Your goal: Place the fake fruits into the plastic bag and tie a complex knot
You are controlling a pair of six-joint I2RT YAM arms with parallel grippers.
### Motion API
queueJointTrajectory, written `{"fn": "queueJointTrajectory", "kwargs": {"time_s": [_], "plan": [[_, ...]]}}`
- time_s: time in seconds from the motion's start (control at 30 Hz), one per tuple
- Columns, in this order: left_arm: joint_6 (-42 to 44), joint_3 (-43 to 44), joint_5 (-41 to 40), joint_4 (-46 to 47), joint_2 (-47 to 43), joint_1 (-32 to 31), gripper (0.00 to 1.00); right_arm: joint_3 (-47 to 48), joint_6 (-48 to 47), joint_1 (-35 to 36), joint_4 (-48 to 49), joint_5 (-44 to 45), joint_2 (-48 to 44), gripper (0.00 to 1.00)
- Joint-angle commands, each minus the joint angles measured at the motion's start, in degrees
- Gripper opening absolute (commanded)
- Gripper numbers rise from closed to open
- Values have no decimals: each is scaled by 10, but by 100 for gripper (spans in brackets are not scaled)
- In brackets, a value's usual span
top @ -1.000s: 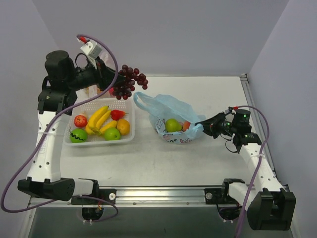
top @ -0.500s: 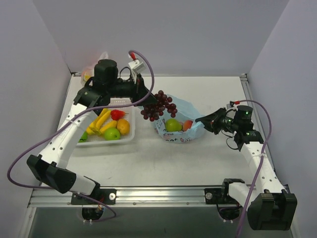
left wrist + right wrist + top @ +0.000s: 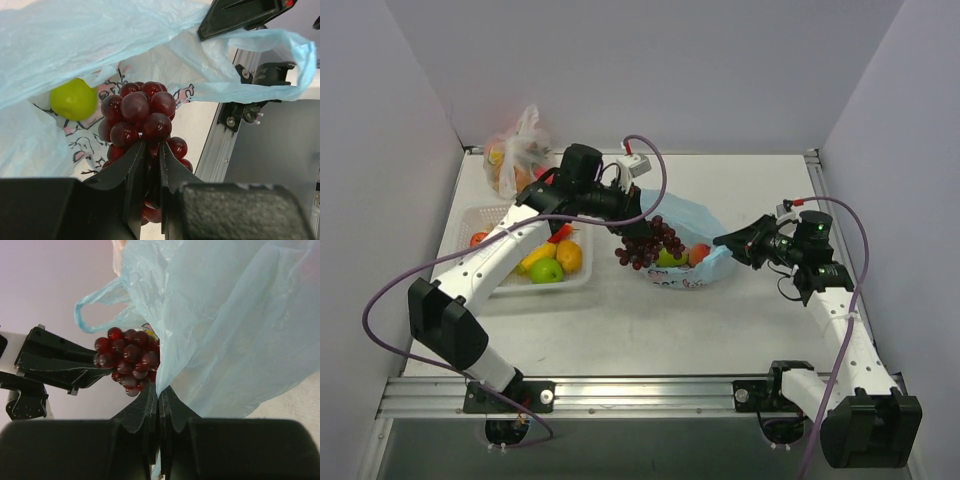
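— How does the left tool [image 3: 150,152] stand?
— Narrow, clamped on the bunch of dark grapes [image 3: 140,112], which hangs at the open mouth of the blue bag [image 3: 75,45].
— And the right tool [image 3: 159,396]?
— Pinched tight on the bag's edge, lifting that side.
— Anything inside?
— A green apple [image 3: 74,99]. The bag sits mid-worktop [image 3: 720,320]; the white basket [image 3: 578,283] on its left holds bananas [image 3: 533,260] and more fruit.

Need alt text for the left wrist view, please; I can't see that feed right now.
The left pincer grips a bunch of dark red grapes at the open mouth of the light-blue bag. A green apple lies inside at left; the right pincer holds the bag's rim at top right.
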Motion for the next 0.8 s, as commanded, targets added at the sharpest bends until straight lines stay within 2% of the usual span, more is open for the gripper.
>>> {"fn": "queueJointTrajectory", "kwargs": {"time_s": [0.0, 0.53, 0.77], "plan": [[13, 3, -28, 5, 13, -20, 0, 25, -4, 19, 36, -19, -13, 0], [-60, 196, -45, 2, 143, -43, 0, 9, -43, 43, 24, -21, -19, 0], [-83, 127, -88, 49, 166, -57, 0, 13, -43, 42, 23, -25, -14, 0]]}}
